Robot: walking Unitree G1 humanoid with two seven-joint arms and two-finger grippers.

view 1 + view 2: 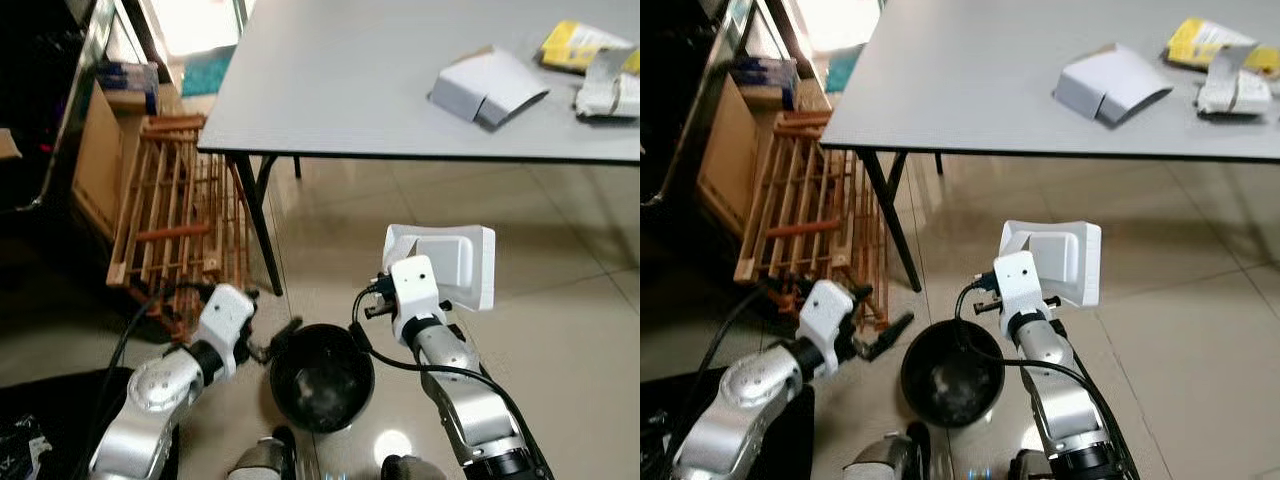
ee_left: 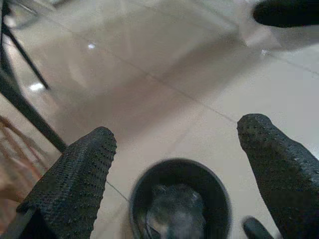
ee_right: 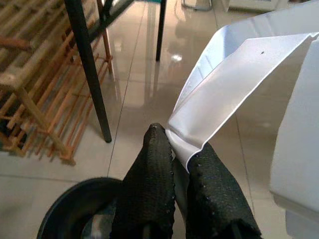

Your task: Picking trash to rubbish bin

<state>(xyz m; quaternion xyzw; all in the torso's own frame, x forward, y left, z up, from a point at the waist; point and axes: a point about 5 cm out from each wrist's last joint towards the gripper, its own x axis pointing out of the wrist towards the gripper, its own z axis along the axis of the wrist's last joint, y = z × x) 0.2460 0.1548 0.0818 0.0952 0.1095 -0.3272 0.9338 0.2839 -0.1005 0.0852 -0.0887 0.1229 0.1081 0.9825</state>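
A round black rubbish bin [image 1: 322, 378] stands on the tiled floor between my two arms, with some pale scraps inside. My right gripper [image 3: 182, 143] is shut on a flap of a white plastic tray [image 1: 455, 262], holding it just above and to the right of the bin. My left gripper [image 2: 178, 127] is open and holds nothing, hovering beside the bin's left rim. On the grey table [image 1: 330, 90] lie a flattened white box [image 1: 487, 88], a yellow packet [image 1: 575, 42] and a crumpled wrapper [image 1: 610, 92].
A black table leg [image 1: 258, 225] slants down just behind the bin. A wooden slatted rack [image 1: 180, 225] leans to the left, beside a cardboard box [image 1: 95, 150]. Something black [image 1: 40, 420] lies at the lower left. Open tiled floor [image 1: 570, 330] lies to the right.
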